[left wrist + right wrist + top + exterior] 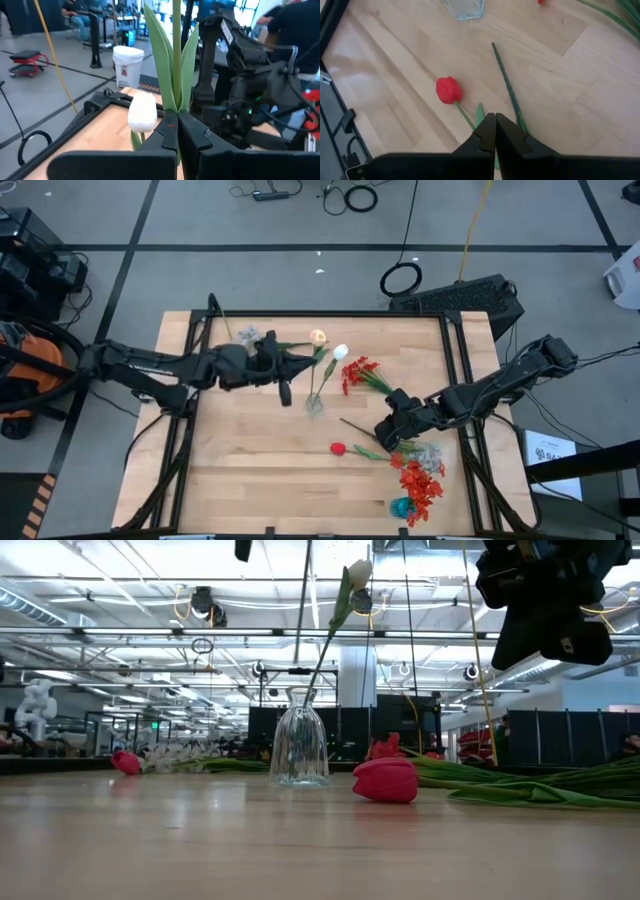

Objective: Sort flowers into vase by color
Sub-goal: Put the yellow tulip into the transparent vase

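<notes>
Left gripper [177, 131] is clamped tight on a green stem [176, 60] — the left wrist view shows the fingers pinched together right where the stem and its two long leaves meet. Just beside those fingers sits a white tulip [142, 113], its bud level with the tips. From above, that arm reaches in from the table's left edge, its gripper [300, 362] near the glass vase [315, 405] at the middle of the table.

In the vase stands one white tulip [359, 573], leaning, its stem running down into the neck of the glass [299, 748]. A peach tulip [318, 337] shows by the left gripper; I cannot tell whether that is the bloom on the held stem.

Right gripper [494, 131] — fingers closed on nothing, hanging above the wood. Below it lies a red tulip [448, 90] flat on the table, stem trailing toward the fingertips, and a bare green stem [506, 85] beside it. From above, this gripper [385, 432] sits right of centre, over the loose flowers.

More red blooms [356, 371] lie right of the vase, and another red cluster [420, 485] with pale sprays [428, 452] rests near the front right corner.
</notes>
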Robot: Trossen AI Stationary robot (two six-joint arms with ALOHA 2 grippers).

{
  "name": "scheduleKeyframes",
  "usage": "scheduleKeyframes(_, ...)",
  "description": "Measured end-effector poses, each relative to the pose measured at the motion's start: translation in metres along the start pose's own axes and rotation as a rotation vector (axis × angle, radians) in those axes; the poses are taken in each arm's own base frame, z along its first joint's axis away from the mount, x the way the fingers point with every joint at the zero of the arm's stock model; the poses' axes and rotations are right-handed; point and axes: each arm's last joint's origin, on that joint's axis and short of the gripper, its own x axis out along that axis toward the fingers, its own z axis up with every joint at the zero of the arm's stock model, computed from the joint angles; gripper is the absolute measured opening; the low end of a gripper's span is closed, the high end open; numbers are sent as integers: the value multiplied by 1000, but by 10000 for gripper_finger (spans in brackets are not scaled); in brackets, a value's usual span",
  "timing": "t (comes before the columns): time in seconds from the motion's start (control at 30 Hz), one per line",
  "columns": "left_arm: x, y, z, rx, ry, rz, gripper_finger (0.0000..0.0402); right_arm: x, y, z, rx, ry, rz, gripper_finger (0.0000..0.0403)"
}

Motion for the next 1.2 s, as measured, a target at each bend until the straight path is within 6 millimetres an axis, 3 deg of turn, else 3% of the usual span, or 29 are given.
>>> scheduleKeyframes(0.2,14,14,-9,8,40,30,0,0,0,0,24,-2,-2,0)
scheduleKeyframes(0.5,31,14,-26,20,94,25,0,0,-1,1,30,-31,-10,0)
scheduleKeyframes(0.73,32,15,-29,20,85,41,0,0,-1,1,41,-27,-9,0)
scheduleKeyframes(1.03,25,22,-75,-90,71,35,0,0,0,1,45,-23,-8,0)
scheduleKeyframes(1.2,24,23,-78,-99,78,36,20,0,0,1,45,-23,-8,0)
